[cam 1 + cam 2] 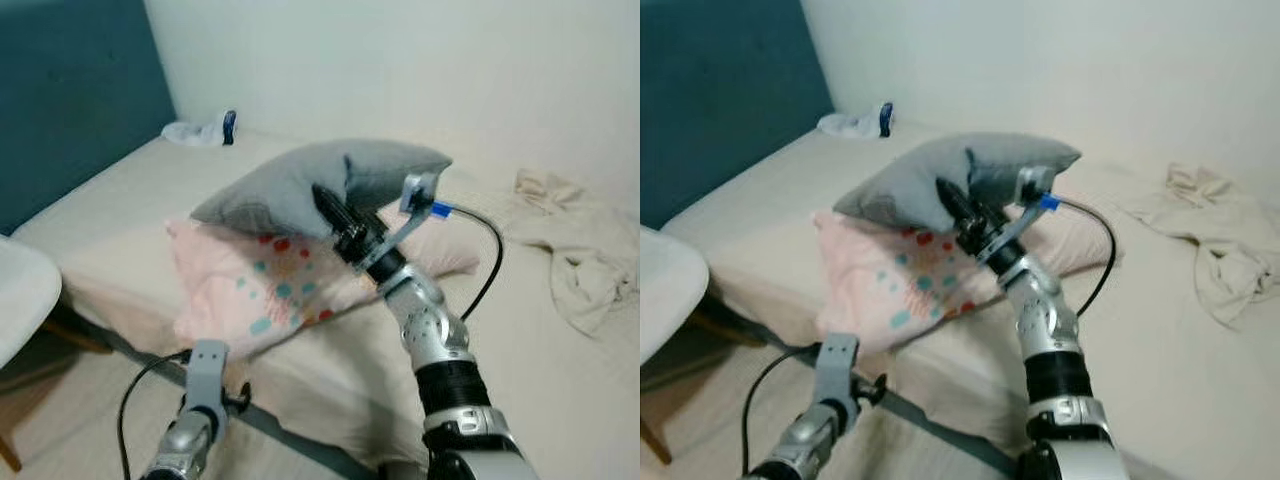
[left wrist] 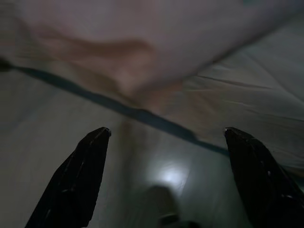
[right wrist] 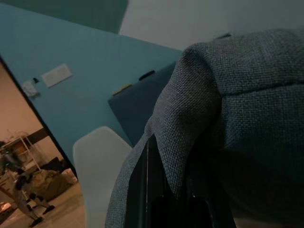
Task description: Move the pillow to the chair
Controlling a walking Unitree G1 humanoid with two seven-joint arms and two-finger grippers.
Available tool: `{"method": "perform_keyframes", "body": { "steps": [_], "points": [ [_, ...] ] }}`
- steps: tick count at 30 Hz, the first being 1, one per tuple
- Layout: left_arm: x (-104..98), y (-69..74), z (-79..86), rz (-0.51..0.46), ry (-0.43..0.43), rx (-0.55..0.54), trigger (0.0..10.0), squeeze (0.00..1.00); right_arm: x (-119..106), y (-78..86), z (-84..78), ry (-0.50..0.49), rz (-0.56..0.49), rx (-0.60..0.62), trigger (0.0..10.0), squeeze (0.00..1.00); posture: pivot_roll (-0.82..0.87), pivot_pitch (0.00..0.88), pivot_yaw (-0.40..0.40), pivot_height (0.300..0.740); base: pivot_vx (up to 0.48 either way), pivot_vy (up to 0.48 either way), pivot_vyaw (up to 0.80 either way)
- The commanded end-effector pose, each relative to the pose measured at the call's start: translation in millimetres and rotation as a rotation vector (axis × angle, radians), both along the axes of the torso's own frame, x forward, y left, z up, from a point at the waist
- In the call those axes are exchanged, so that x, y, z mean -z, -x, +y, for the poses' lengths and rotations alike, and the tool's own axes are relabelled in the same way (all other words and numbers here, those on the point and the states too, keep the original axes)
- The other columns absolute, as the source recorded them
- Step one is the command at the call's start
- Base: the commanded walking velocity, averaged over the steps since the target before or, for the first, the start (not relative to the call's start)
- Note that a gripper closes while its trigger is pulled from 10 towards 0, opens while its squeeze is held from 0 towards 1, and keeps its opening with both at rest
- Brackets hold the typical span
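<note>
A grey pillow (image 1: 300, 185) hangs lifted above the bed, pinched at its near edge by my right gripper (image 1: 332, 205), which is shut on it. In the right wrist view the grey fabric (image 3: 228, 118) bunches over the black fingers (image 3: 147, 190). Below it a pink pillow with coloured dots (image 1: 265, 285) lies on the bed. The white chair (image 1: 18, 290) stands at the left edge, its seat also in the right wrist view (image 3: 97, 166). My left gripper (image 2: 166, 175) hangs low and open over the floor beside the bed frame.
The beige bed (image 1: 140, 195) runs against a teal headboard (image 1: 70, 90) and a white wall. A crumpled cream blanket (image 1: 580, 250) lies at the right. A white and blue bundle (image 1: 205, 130) sits in the far corner. A black cable (image 1: 485, 260) loops off my right wrist.
</note>
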State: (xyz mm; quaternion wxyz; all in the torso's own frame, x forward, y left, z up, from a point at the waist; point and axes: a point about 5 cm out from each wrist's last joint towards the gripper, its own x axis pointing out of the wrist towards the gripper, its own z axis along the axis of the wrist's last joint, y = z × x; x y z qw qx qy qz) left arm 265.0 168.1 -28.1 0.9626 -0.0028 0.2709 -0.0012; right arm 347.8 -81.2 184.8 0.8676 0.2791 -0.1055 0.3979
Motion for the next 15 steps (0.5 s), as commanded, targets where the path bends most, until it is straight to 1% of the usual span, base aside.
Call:
{"method": "perform_keyframes", "body": {
  "steps": [1,2,7,8,9,10,13,14,15],
  "points": [
    [9.3,11.6,10.3,0.057,-0.016,-0.031,10.0,0.00,-3.3,3.8,12.1,0.034,-0.046,-0.032,0.0,0.00,0.02,0.000,0.021,0.676,0.000,0.000,0.00],
    [9.3,11.6,10.3,0.057,-0.016,-0.031,10.0,0.00,-3.3,3.8,12.1,0.034,-0.046,-0.032,0.0,0.00,0.02,0.000,0.021,0.676,0.000,0.000,0.00],
    [19.4,25.5,18.8,0.121,-0.039,-0.058,10.0,0.00,16.1,15.9,28.4,0.105,-0.019,-0.097,0.0,0.00,0.01,0.000,0.013,0.700,0.000,0.000,0.00],
    [21.9,29.0,19.9,0.138,-0.048,-0.061,10.0,0.00,19.2,17.5,30.7,0.116,-0.014,-0.103,0.0,0.00,0.02,0.000,0.009,0.705,0.000,0.000,0.00],
    [21.9,29.0,19.9,0.138,-0.048,-0.061,10.0,0.00,19.2,17.5,30.7,0.116,-0.014,-0.103,0.0,0.00,0.02,0.000,0.009,0.705,0.000,0.000,0.00],
    [29.5,40.0,24.5,0.193,-0.068,-0.077,10.0,0.00,24.0,19.5,33.8,0.132,-0.011,-0.107,0.0,0.00,0.02,0.000,0.001,0.715,0.000,0.000,0.00],
    [38.4,55.2,32.6,0.263,-0.087,-0.117,10.0,0.00,28.9,20.6,36.2,0.163,-0.012,-0.105,0.0,0.00,0.01,0.000,0.004,0.730,0.000,0.000,0.00],
    [41.2,60.7,36.2,0.286,-0.089,-0.138,10.0,0.00,29.9,20.3,36.1,0.169,-0.012,-0.094,3.7,0.00,0.01,0.000,0.007,0.730,0.000,0.000,0.00],
    [43.0,64.4,38.6,0.302,-0.090,-0.153,10.0,0.00,30.4,20.0,36.1,0.173,-0.012,-0.087,3.7,0.00,0.01,0.000,0.007,0.730,0.000,0.000,0.00]
  ]
}}
